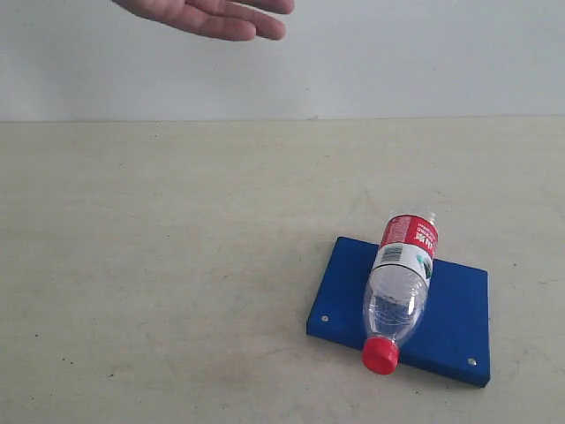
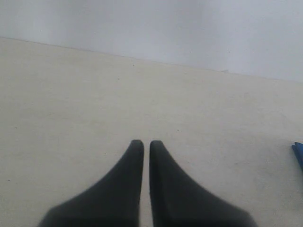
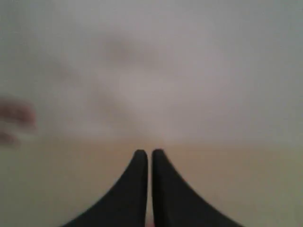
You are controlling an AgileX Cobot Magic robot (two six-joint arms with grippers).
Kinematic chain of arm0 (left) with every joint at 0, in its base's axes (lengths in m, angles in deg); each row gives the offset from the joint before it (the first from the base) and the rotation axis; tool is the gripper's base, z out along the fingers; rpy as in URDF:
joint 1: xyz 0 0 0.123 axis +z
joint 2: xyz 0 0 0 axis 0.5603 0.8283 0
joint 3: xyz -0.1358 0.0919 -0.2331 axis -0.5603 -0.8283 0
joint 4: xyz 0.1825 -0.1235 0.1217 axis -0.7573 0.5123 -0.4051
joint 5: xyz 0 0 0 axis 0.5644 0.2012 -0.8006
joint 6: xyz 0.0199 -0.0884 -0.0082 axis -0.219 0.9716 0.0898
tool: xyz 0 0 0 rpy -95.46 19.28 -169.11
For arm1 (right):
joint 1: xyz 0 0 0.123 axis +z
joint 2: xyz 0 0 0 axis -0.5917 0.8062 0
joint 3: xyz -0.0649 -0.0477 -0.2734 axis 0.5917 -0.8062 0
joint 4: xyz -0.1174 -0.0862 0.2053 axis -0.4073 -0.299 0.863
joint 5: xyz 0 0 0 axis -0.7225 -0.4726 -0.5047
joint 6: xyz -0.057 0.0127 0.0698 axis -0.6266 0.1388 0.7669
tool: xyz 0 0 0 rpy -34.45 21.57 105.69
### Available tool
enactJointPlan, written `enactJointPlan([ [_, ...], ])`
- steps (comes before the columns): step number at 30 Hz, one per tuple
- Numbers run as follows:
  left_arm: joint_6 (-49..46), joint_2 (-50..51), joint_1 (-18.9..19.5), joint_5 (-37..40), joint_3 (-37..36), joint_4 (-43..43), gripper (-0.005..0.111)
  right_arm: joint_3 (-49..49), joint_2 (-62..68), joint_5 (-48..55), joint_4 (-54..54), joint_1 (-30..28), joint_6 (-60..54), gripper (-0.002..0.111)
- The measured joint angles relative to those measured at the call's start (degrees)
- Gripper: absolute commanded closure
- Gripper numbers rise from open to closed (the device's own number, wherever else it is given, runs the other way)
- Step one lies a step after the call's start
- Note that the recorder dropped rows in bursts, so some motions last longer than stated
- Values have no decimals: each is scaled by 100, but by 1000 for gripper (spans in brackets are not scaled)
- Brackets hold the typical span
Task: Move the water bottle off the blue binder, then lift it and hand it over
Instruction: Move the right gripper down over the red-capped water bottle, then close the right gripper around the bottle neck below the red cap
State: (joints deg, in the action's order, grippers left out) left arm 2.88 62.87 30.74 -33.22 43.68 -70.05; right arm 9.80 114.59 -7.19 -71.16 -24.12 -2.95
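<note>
Nearest the exterior camera lies the red cap [image 1: 380,354] of the water bottle [image 1: 402,283], poking just past the near edge of the blue binder [image 1: 459,309]. The bottle lies on its side across the binder, cap toward the camera and base toward the far wall [image 1: 397,53], with its red-and-white label [image 1: 408,240] around the far half. Its base reaches beyond the binder's far edge. The binder sits flat on the pale table [image 1: 159,265], toward the right of the view, and two small silver rivets show near its near corners.

A person's hand [image 1: 212,16] hangs at the top of the exterior view, left of the middle, in front of the wall. It is spread open, fingers stretched out together and pointing right, and it has hold of nothing. The bottle lies well apart from it, off to the right and much closer to the camera.

Neither arm shows in the exterior view. The left gripper [image 2: 147,144] has its fingers drawn together with only a thin slit between them and nothing in between; it hovers over bare table, with a corner of the binder [image 2: 298,153] at the edge of its view. The right gripper [image 3: 149,153] is likewise closed and empty in a blurred view.
</note>
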Motion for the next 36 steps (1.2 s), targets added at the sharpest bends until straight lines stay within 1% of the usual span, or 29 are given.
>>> enactJointPlan([
  [1, 0, 0, 0, 0, 0, 0, 102, 201, 478, 1015, -152, 92, -297, 108],
  [3, 0, 0, 0, 0, 0, 0, 102, 555, 1630, 2639, -262, 328, -1339, 103],
  [5, 0, 0, 0, 0, 0, 0, 102, 701, 2541, 3588, -203, 574, -2314, 91],
  [6, 0, 0, 0, 0, 0, 0, 102, 746, 2973, 3909, -163, 712, -2795, 86],
  [7, 0, 0, 0, 0, 0, 0, 102, 758, 3355, 4062, -128, 852, -3220, 76],
  [10, 0, 0, 0, 0, 0, 0, 102, 780, 4118, 4154, 77, 1511, -4202, 54],
  [11, 0, 0, 0, 0, 0, 0, 102, 792, 4331, 4057, 123, 1842, -4553, 50],
  [12, 0, 0, 0, 0, 0, 0, 102, 792, 4443, 3963, 123, 2064, -4767, 48],
  [14, 0, 0, 0, 0, 0, 0, 102, 804, 4640, 3664, 29, 2607, -5199, 47],
  [17, 0, 0, 0, 0, 0, 0, 102, 814, 4746, 3143, -564, 3312, -5443, 47],
  [21, 0, 0, 0, 0, 0, 0, 102, 814, 4746, 2715, -1618, 3839, -5525, 47],
  [23, 0, 0, 0, 0, 0, 0, 102, 814, 4746, 2550, -2108, 3936, -5525, 47],
  [26, 0, 0, 0, 0, 0, 0, 102, 814, 4746, 2439, -2440, 3939, -5525, 47],
  [29, 0, 0, 0, 0, 0, 0, 102, 814, 4746, 2530, -2583, 3961, -5581, 47],
  [36, 0, 0, 0, 0, 0, 0, 102, 752, 4746, 2947, -2638, 3974, -6116, 47],
])
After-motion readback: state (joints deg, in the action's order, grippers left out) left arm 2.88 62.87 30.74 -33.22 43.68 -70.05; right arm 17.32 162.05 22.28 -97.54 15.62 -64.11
